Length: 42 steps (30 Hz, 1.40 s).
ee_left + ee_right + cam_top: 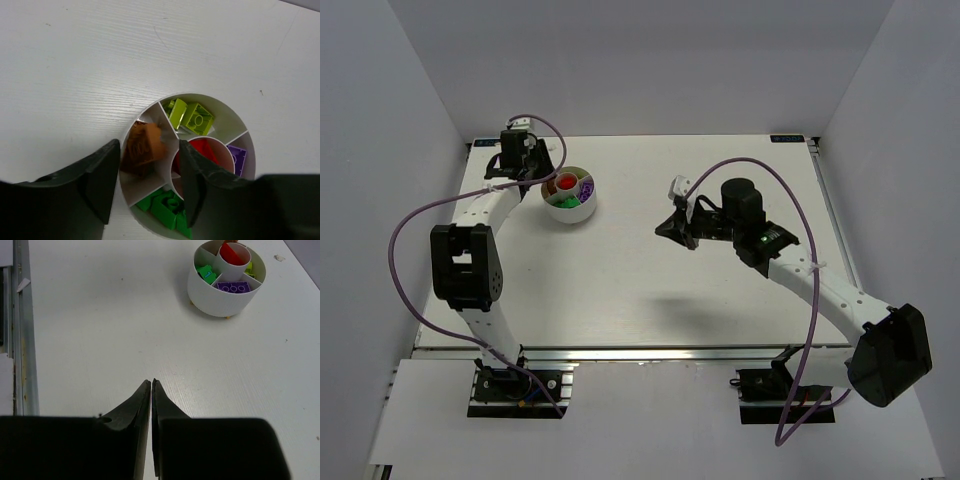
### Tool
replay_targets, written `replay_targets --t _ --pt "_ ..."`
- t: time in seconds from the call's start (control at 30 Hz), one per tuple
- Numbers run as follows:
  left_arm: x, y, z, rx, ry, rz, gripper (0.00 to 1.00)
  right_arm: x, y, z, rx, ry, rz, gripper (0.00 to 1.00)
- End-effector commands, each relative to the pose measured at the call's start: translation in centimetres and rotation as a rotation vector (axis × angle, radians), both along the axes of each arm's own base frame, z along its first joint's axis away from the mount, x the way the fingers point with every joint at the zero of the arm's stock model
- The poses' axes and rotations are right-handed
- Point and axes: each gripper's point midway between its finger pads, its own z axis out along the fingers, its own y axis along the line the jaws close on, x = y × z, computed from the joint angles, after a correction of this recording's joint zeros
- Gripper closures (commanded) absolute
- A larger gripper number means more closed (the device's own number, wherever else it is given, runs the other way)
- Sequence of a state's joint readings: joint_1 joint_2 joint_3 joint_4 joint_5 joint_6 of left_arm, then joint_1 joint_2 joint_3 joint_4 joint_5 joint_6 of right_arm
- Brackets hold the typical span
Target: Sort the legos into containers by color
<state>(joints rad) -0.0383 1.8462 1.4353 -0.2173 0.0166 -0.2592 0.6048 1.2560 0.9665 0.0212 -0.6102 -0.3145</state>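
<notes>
**Left wrist view, release over the dish.** The left gripper (148, 150) hangs over the round white dish (220, 107), which sits near the far left corner of the table (620, 290). Its fingers (100, 180) stand part-way apart. Between them lies an orange plate (142, 145), inside the compartment on the dish's left as this view shows it. The plate is tilted, with its upper edge leaning on the divider next to the lime-green blocks (195, 117).

A clear gap shows between the plate and the right-hand finger. On the other side the plate lies just beside the finger, and I cannot tell whether they touch. I judge that the plate is let go, not gripped.

The other bricks are sorted by colour:
- A red piece (202, 150) is in the centre cup.
- A purple brick (236, 159) is in the next sector.
- Green bricks (165, 205) are in the sector nearest the camera.

**Relation for the coming move.** The plate lies directly below and between the left fingertips, so I would withdraw straight up. A sideways move risks catching the plate or the centre cup's rim, which the right-hand finger overlaps in this view.

**Right wrist view.** The right gripper (151, 385) is well apart, around mid-table. Its fingertips are pressed almost together and hold nothing. The left arm is plainly the nearer.
</notes>
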Motion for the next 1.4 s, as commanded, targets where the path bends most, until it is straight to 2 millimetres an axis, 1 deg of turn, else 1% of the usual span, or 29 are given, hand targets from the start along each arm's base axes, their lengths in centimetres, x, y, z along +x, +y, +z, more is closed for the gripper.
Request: replay_targets --t 0.0,0.03,0.07,0.1,0.17,0.2,0.23,0.27,0.3,0.33,0.37,0.4,0.43,0.47,0.5,0.53,0.6,0.67,0.7,0.73,0.77,0.8,0.83,0.87,0.93,0.97,1.0,1.13,1.37 --pt "0.5 1.1 1.9 0.044 -0.033 0.047 0.38 -0.2 -0.2 1.6 0.034 -0.02 0.008 0.9" --pt "0.4 1.2 2.1 0.047 -0.035 0.049 0.36 -0.1 -0.3 1.6 0.035 -0.018 0.004 0.89" --pt "0.2 1.3 2.5 0.054 -0.039 0.054 0.3 0.0 -0.4 1.7 0.036 -0.018 0.001 0.8" --pt "0.2 1.3 2.6 0.054 -0.039 0.054 0.29 0.0 -0.4 1.6 0.034 -0.016 -0.001 0.76" --pt "-0.3 1.4 3.9 0.051 -0.064 0.059 0.25 0.3 -0.5 1.8 0.034 -0.02 -0.012 0.67" --pt "-0.6 1.3 4.4 0.046 -0.077 0.058 0.2 0.4 -0.6 1.8 0.032 -0.019 -0.018 0.54" --pt "-1.0 1.1 6.6 0.032 -0.129 0.053 0.15 0.7 -0.8 1.9 0.031 -0.024 -0.03 0.48" --pt "-1.8 0.9 6.5 0.019 -0.132 0.047 0.02 0.8 -1.0 2.0 0.033 -0.021 -0.04 0.37" --pt "-2.4 0.2 7.3 -0.019 -0.156 0.026 0.02 1.1 -1.1 2.3 0.037 -0.026 -0.053 0.11" --pt "-3.2 -0.5 10.6 -0.054 -0.253 -0.002 0.02 1.4 -1.5 2.5 0.042 -0.024 -0.065 0.11" --pt "-4.4 -1.0 9.3 -0.102 -0.245 -0.008 0.02 1.6 -1.7 2.5 0.045 0.002 -0.081 0.11" --pt "-5.4 -2.5 9.8 -0.154 -0.271 -0.076 0.02 2.2 -2.0 3.0 0.052 0.009 -0.103 0.11" --pt "-5.7 -3.3 11.6 -0.194 -0.354 -0.113 0.02 2.3 -2.4 2.6 0.039 0.044 -0.123 0.11" --pt "-7.1 -4.2 13.4 -0.254 -0.408 -0.142 0.02 3.2 -2.8 2.4 0.028 0.06 -0.178 0.11" --pt "-8.7 -5.7 11.4 -0.307 -0.375 -0.214 0.02 3.6 -3.2 2.8 0.031 0.077 -0.212 0.11" --pt "-9.3 -6.4 12.6 -0.34 -0.431 -0.254 0.02 3.6 -3.6 2.1 0.004 0.108 -0.241 0.11" --pt "-11.1 -7.9 12.5 -0.413 -0.43 -0.324 0.02 4.1 -4.9 1.9 -0.034 0.127 -0.321 0.11" --pt "-12.9 -9.9 13.4 -0.461 -0.444 -0.447 0.02 3.1 -5.9 2.2 -0.055 0.107 -0.306 0.11" --pt "-13.9 -10.5 14.4 -0.465 -0.472 -0.487 0.02 3.1 -6.6 2.5 -0.04 0.096 -0.322 0.11" --pt "-15.4 -12.0 14.5 -0.474 -0.488 -0.568 0.02 2.5 -6.9 1.4 -0.036 0.116 -0.33 0.11" --pt "-16.3 -12.7 14.9 -0.458 -0.518 -0.613 0.02 2.2 -7.5 2.6 -0.003 0.074 -0.354 0.11" --pt "-17.7 -13.2 16.2 -0.442 -0.568 -0.65 0.02 2.1 -7.9 2.9 0.014 0.055 -0.37 0.11" --pt "-18.9 -14.5 15.8 -0.437 -0.578 -0.698 0.02 1.8 -8.4 1.5 0.011 0.064 -0.391 0.11" --pt "-19.7 -15.0 16.1 -0.421 -0.597 -0.733 0.02 1.9 -9.6 2.4 0.039 0.017 -0.456 0.11" --pt "-21.0 -15.9 16.6 -0.403 -0.604 -0.776 0.02 2.9 -11.1 3.6 0.105 -0.06 -0.551 0.11" --pt "-21.1 -16.0 16.8 -0.38 -0.618 -0.778 0.02 2.9 -12.3 2.9 0.126 -0.053 -0.622 0.11" --pt "-21.3 -16.0 16.9 -0.37 -0.622 -0.78 0.02 3.0 -12.7 3.3 0.152 -0.069 -0.641 0.11" --pt "-21.9 -15.8 18.0 -0.354 -0.654 -0.779 0.02 2.8 -12.9 3.6 0.202 -0.017 -0.661 0.11" --pt "-22.2 -15.3 18.4 -0.31 -0.684 -0.765 0.02 4.9 -15.6 4.5 0.299 0.041 -0.873 0.11"
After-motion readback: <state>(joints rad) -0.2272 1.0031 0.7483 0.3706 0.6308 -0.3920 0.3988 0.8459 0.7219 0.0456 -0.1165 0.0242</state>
